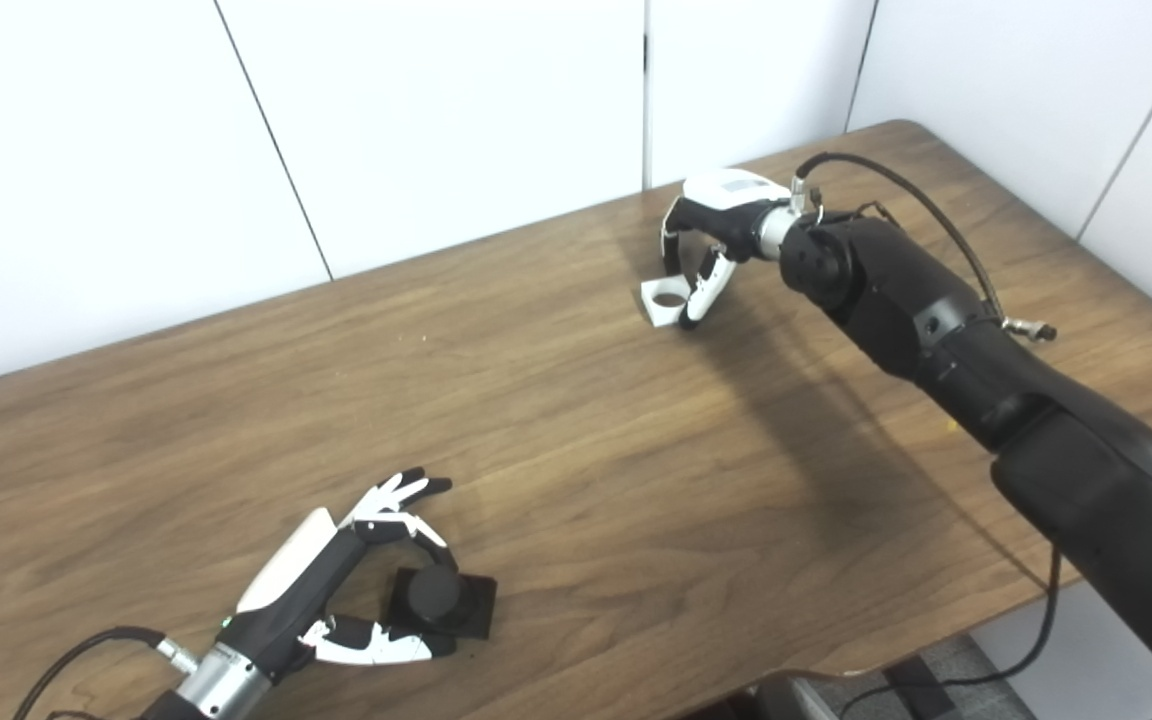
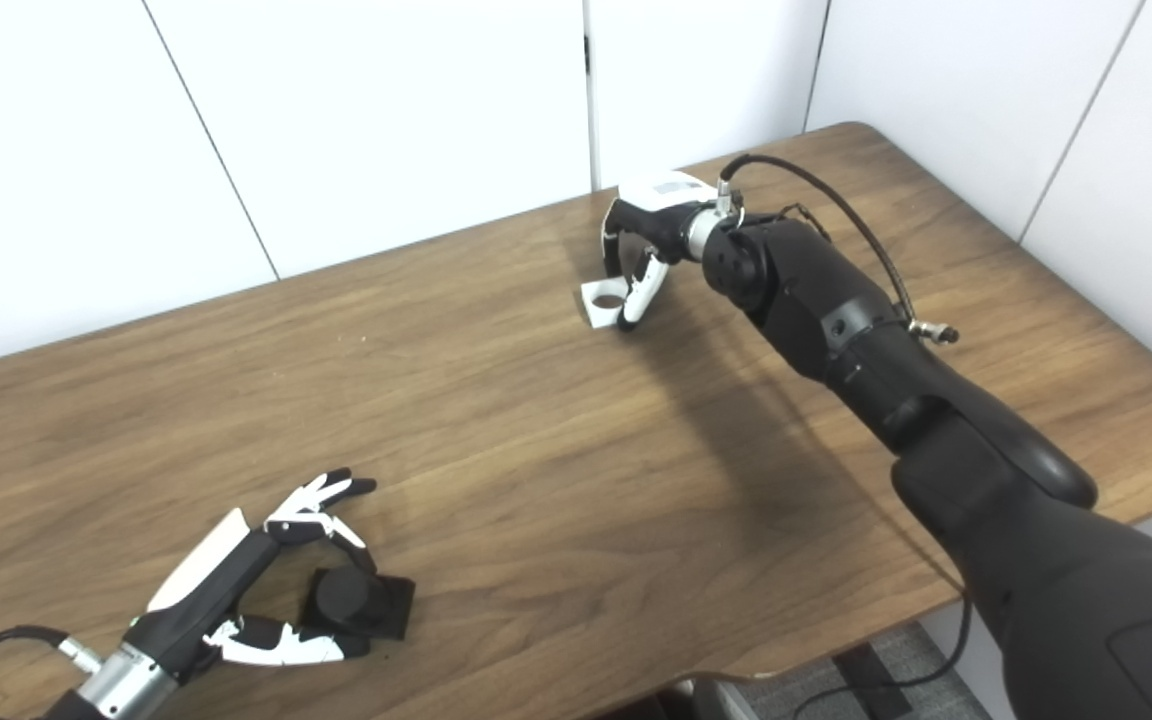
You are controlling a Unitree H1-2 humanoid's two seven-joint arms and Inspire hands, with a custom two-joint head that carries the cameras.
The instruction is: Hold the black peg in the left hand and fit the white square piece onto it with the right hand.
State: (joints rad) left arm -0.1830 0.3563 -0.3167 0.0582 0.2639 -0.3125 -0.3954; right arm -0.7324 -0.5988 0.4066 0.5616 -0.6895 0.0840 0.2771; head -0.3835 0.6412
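- Here, left eye view: my left hand point(image 1: 336, 590) lies low at the near left of the table point(image 1: 556, 420), its arm coming in from the bottom left corner.
- My left fingers point(image 1: 406, 500) curve over the far side of the peg point(image 1: 434, 596), and my thumb point(image 1: 376, 645) lies along its near side; they are cupped narrowly about it, though whether they press it I cannot tell.
- The peg is a black round stub upright on a black square base, and the base rests flat on the wood.
- My right hand point(image 1: 711, 245) reaches to the far side of the table, palm down, with the forearm stretching in from the lower right.
- The piece point(image 1: 664, 300), white and square with a round hole, is pinched at its edge between my right fingertips and thumb; it sits tilted, its low corner at or on the wood.
- Right eye view: the same layout, seen from slightly to the side. My left hand point(image 2: 236, 590) brackets the peg point(image 2: 351, 600) at the near left.
- My right hand point(image 2: 651, 225) holds the piece point(image 2: 604, 303) near the far edge of the table point(image 2: 496, 430).
- Peg and piece lie well apart, with bare wood between them.
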